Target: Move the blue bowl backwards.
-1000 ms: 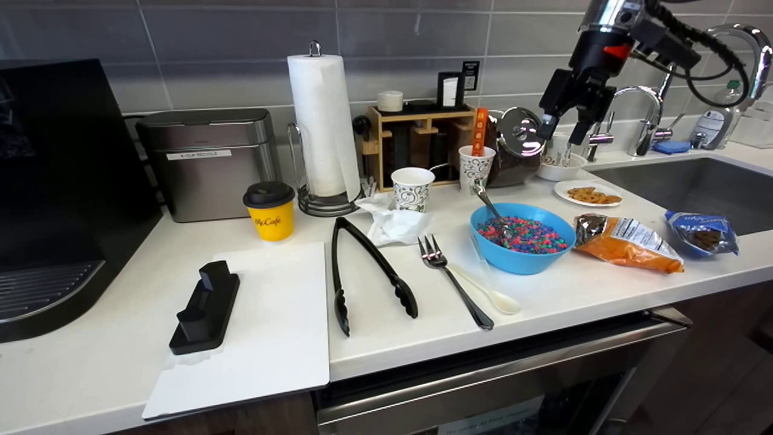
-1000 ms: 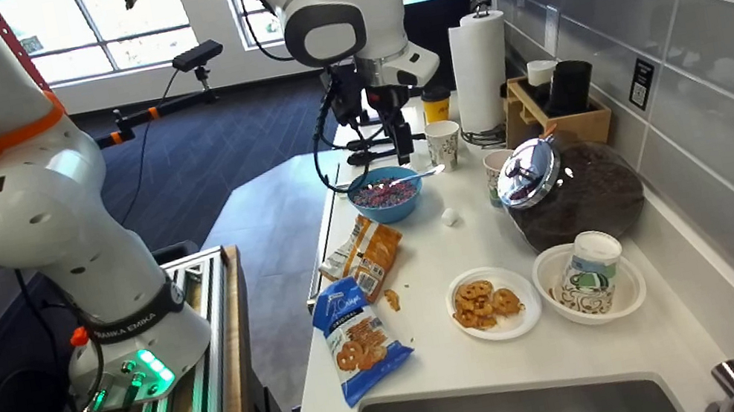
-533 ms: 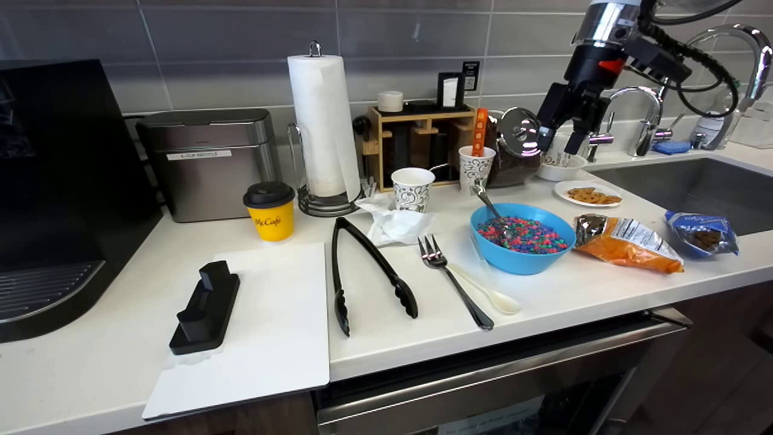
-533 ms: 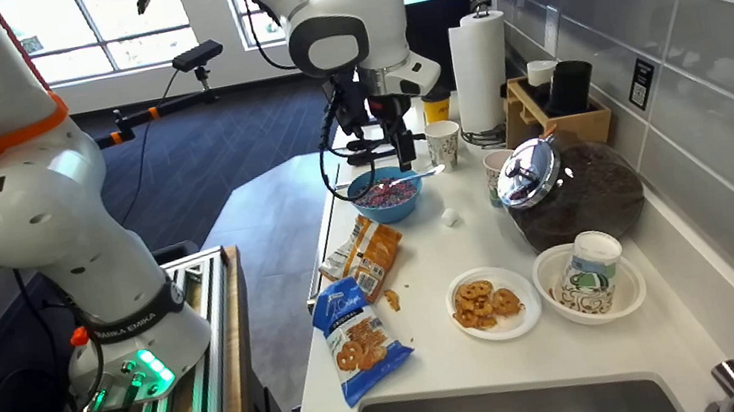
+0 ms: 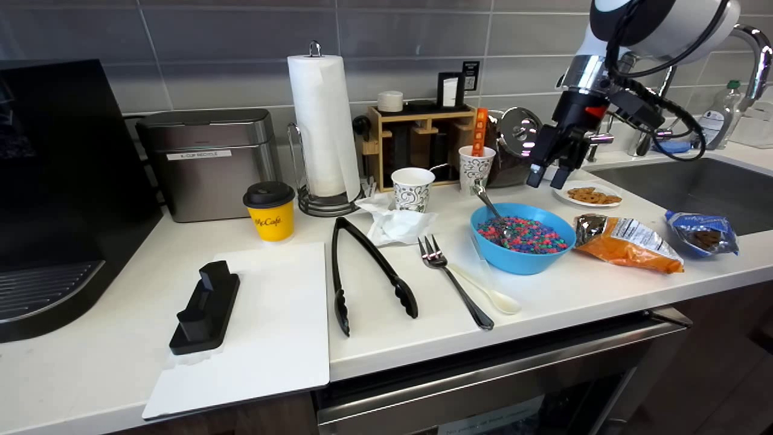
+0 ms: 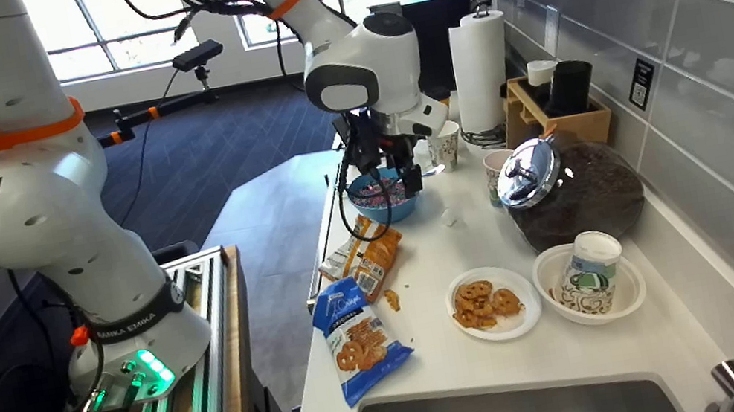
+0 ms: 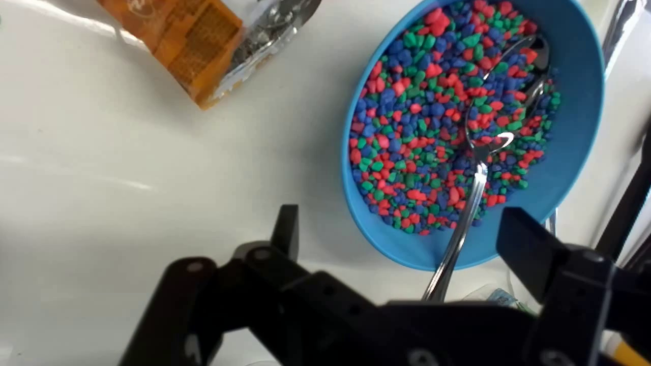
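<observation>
The blue bowl (image 5: 520, 263) stands upright on the counter, full of red, blue and green pebble-like bits. A metal spoon (image 5: 489, 202) leans in it, its handle over the back rim. The bowl also shows in an exterior view (image 6: 398, 212), partly behind the arm's cable. My gripper (image 5: 547, 177) is open and empty, above the counter near the bowl's back side. In the wrist view the gripper (image 7: 400, 211) has its fingers wide apart. The bowl (image 7: 574, 122) lies beyond them, its near rim and the spoon handle between the fingers as seen. I see no contact.
An orange bag (image 5: 631, 244) lies beside the bowl, with a blue packet (image 5: 703, 232) beyond it. A fork (image 5: 456, 281) and white spoon (image 5: 486, 291) lie on the other side. Paper cups (image 5: 413, 188), a lidded jar (image 5: 513, 151) and a pretzel plate (image 5: 589, 194) stand behind.
My gripper has come down toward the counter and a little closer to the bowl's back side. The bowl and the other objects have not moved.
</observation>
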You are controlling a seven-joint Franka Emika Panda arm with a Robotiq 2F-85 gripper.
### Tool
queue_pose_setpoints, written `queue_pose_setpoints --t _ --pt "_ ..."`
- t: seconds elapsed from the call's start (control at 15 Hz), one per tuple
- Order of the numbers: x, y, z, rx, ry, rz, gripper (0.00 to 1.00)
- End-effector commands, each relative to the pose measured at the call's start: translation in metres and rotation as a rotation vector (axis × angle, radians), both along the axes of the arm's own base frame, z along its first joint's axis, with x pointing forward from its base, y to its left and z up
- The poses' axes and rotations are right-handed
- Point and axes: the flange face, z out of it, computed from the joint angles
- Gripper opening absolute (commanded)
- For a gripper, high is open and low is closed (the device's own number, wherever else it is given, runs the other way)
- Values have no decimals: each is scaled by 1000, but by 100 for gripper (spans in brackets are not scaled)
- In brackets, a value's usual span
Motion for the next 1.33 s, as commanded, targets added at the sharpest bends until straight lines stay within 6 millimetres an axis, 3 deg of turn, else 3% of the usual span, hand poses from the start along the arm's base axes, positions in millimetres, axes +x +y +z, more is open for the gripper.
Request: queue_pose_setpoints --t 0.0,0.4,0.53,0.67,1.0,1.2,1.27 --pt "10 -6 -22 72 -15 34 100" --pt "16 -20 -47 74 2 57 98" --pt "17 -21 -52 78 8 63 83" --pt "18 -19 -56 94 19 73 60" --pt "18 -13 -59 111 42 85 21" --pt "18 -13 -58 112 39 88 1" --pt "18 -14 -57 116 39 88 0"
